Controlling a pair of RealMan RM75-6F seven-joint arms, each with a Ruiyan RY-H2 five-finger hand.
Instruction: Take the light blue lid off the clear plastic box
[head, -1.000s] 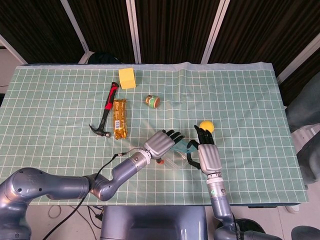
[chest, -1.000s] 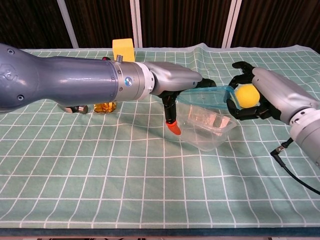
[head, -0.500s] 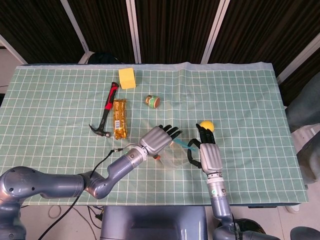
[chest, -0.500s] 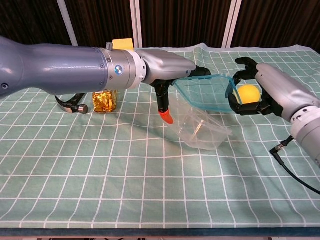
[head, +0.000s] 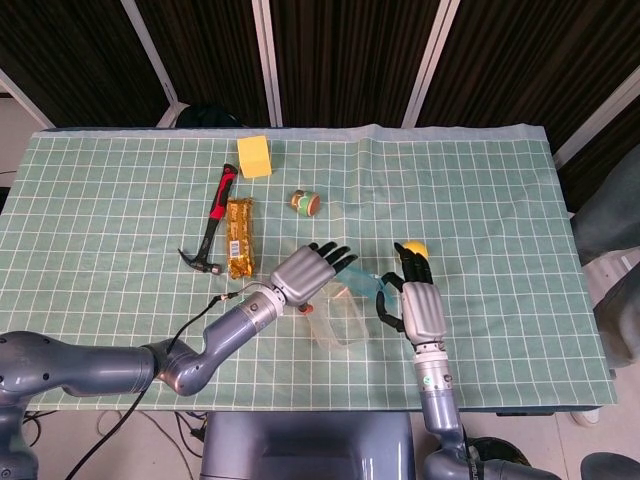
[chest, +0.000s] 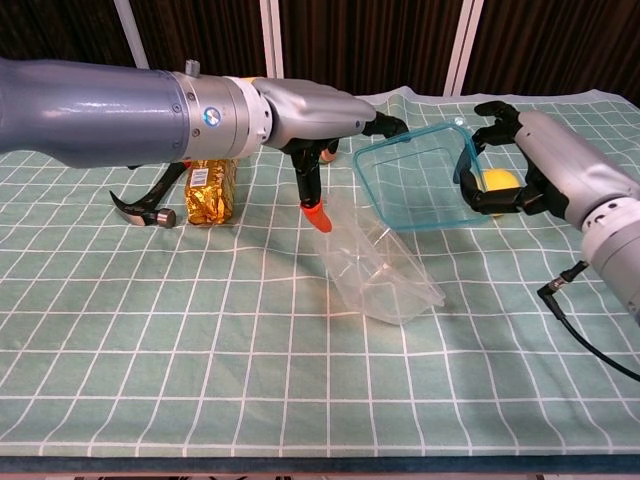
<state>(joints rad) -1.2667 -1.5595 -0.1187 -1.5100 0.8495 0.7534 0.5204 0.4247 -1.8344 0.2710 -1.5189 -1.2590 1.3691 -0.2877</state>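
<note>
Two hands: both raised above the green checked cloth (chest: 200, 380), near its middle, with the lid between them.
Box: the clear plastic box (chest: 385, 275) (head: 340, 322) lies tipped on its side on the cloth, nearest of the things, below and between the hands; the left hand touches it.
Left hand: the left hand (chest: 320, 120) (head: 305, 275) reaches in from the left, its dark fingers (chest: 385, 125) stretched toward the lid's left edge; an orange-tipped finger (chest: 315, 213) points down, touching the box's upper rim. Whether it grips the lid I cannot tell.
Lid: the light blue lid (chest: 420, 185) (head: 362, 284) is off the box, held up tilted, its face toward the chest camera.
Right hand: the right hand (chest: 520, 165) (head: 418, 300) has its fingers curled round the lid's right edge, holding it.
Ball: a yellow ball (chest: 498, 181) (head: 414, 249) sits just behind the right hand.
Left side, further off: a gold packet (head: 239, 236) and a hammer (head: 211, 234) with a red and black handle lie side by side.
Far: a small green and orange roll (head: 306, 203) at centre, a yellow block (head: 254, 156) near the far edge.
</note>
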